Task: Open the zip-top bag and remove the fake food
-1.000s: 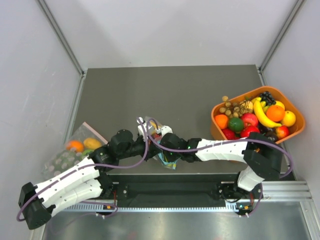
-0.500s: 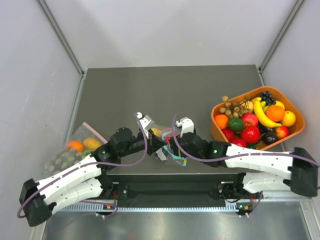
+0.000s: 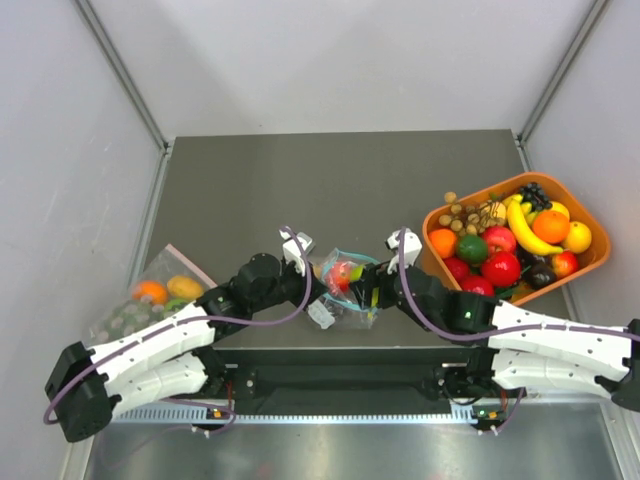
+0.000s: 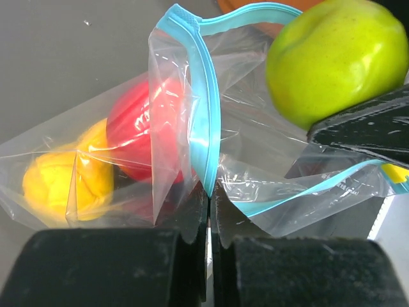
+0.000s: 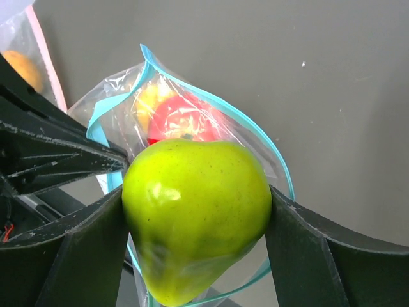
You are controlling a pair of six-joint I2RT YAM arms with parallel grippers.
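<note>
Swung rightward since 1 second ago, right gripper (image 5: 195, 240) clamps the probably slick, light green fruit (image 5: 192, 204) across its middle; left gripper (image 4: 209, 206) pinches the limp bag (image 4: 169, 121) by its blue strip (image 4: 208, 131), frame centre.

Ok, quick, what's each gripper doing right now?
Left gripper: shut on the clear plastic zip-top bag with the teal strip.
Right gripper: holding the glossy lime-green plastic fruit.

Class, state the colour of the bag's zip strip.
Teal-blue; the zip strip shows best in the left wrist view.
</note>
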